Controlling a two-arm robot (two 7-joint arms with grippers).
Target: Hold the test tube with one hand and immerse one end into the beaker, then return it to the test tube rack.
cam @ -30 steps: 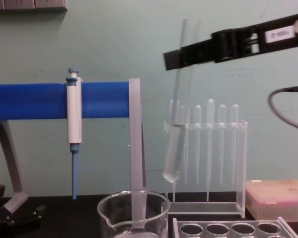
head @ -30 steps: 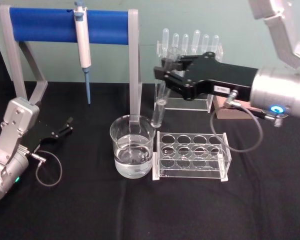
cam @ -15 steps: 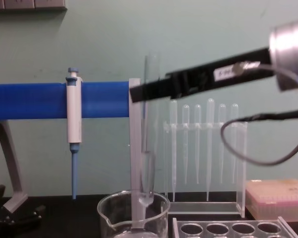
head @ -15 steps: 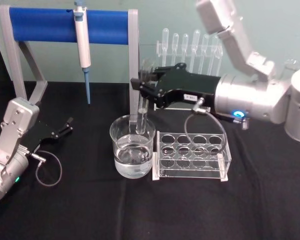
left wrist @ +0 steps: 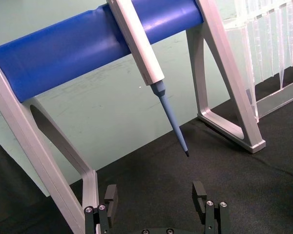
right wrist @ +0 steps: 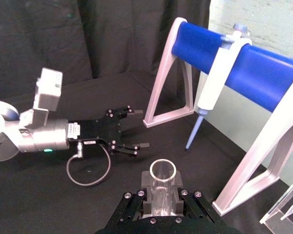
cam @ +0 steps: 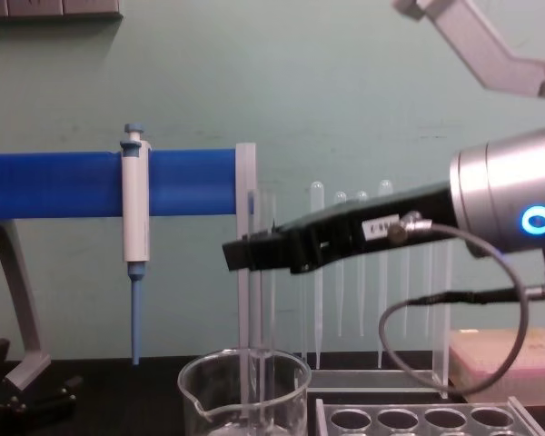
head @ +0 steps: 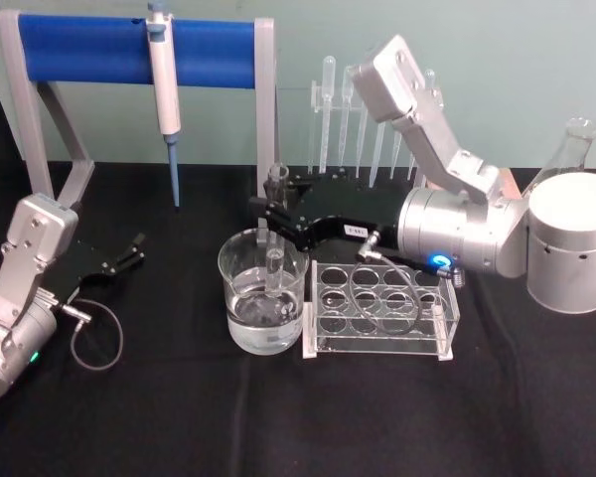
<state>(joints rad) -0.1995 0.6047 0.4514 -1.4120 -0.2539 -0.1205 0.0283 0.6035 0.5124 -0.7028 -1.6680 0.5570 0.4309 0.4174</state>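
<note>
The clear test tube (head: 275, 263) stands upright with its lower end down inside the beaker (head: 240, 298), which holds clear liquid. My right gripper (head: 271, 211) is shut on the tube's upper part, just below the open rim. From the side, the tube (cam: 263, 318) drops past the gripper (cam: 241, 256) into the beaker (cam: 200, 400). The right wrist view looks down on the tube's rim (right wrist: 162, 171) between the jaws. My left gripper (head: 129, 253) is held open above the black table at the left, with nothing between its fingers (left wrist: 200, 192).
A blue-barred stand (head: 139, 50) with a hanging white pipettor (head: 164, 89) is behind the beaker. A clear tube rack (head: 382, 308) sits right beside the beaker. Plastic pipettes (head: 328, 109) stand in a rack behind my right arm. A pink box (cam: 509, 363) lies at the right.
My right gripper has carried the test tube left from the pipette rack to above the beaker, then lowered it so its bottom end is inside. The left arm has stayed still.
</note>
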